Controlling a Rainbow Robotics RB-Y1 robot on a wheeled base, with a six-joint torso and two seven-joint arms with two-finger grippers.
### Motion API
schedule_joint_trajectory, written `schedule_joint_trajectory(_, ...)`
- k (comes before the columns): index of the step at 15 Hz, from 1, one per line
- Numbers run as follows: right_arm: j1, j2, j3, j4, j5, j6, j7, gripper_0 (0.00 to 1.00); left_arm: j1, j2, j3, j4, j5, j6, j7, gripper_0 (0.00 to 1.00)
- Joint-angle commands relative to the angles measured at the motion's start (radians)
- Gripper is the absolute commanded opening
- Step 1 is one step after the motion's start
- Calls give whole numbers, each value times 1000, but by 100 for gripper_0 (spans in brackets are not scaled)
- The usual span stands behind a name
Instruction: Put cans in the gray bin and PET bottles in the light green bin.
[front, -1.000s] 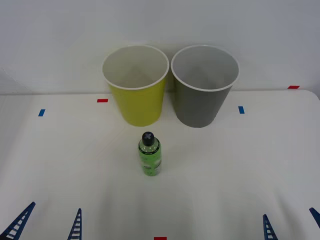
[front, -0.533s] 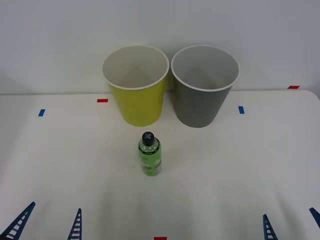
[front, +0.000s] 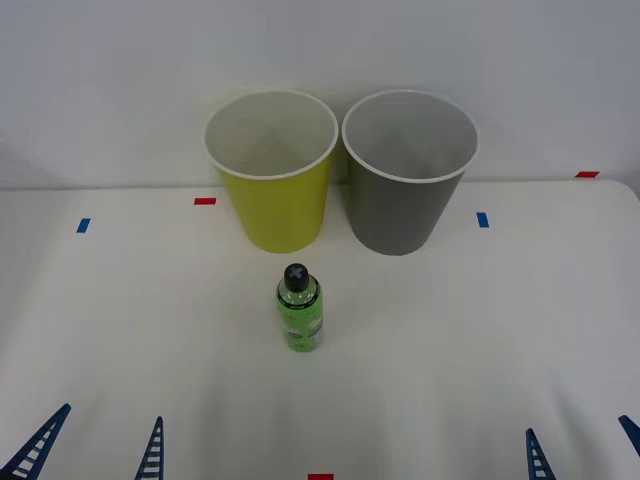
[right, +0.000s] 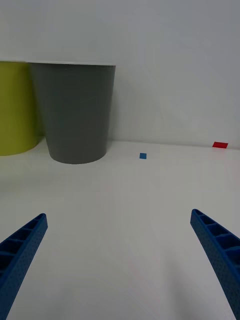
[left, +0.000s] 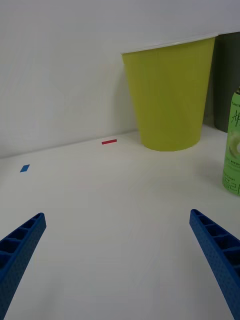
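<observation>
The left end effector (front: 98, 448) sits at the near edge of the worktop (front: 480, 340), on the robot's left, with its two blue ribbed fingers (left: 20, 250) spread wide apart and nothing between them. The right end effector (front: 583, 445) sits likewise at the near edge on the robot's right, its fingers (right: 217, 250) also spread wide and holding nothing. Both hang well above the white surface, well apart from each other and from the task's things.

Ahead of them and between the two, the PET bottle (front: 299, 308) stands upright on the worktop, roughly midway across it. It is clear plastic with a bright green label and a black screw cap, and it is far shorter than the bins. In the left wrist view its labelled side (left: 232, 150) shows at the frame's edge, nearer to that end effector than the bins are.

Beyond the bottle, at the far side of the worktop near the pale wall, the two round tapered bins stand upright side by side, close together. The light green bin (front: 275, 205) is on the robot's left, white-rimmed with a white inside. The gray bin (front: 405, 210) is on the robot's right, also white-rimmed. The bottle stands nearer the light green bin, just in front of it and apart from both.

Small red tape marks (front: 205, 201) and blue tape marks (front: 483, 219) lie flat on the worktop, scattered to either side of the bins.
</observation>
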Motion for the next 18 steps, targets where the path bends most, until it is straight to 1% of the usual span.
schedule_joint_trajectory(1, 0, 0, 0, 0, 0, 0, 0, 100, 0, 0, 0, 0, 0, 0, 0, 100)
schedule_joint_trajectory(15, 0, 0, 0, 0, 0, 0, 0, 100, 0, 0, 0, 0, 0, 0, 0, 100)
schedule_joint_trajectory(16, 0, 0, 0, 0, 0, 0, 0, 100, -12, 5, -11, 38, -2, 14, 2, 100)
schedule_joint_trajectory(18, 0, 0, 0, 0, 0, 0, 0, 100, -31, 14, -15, 72, 25, -49, 0, 100)
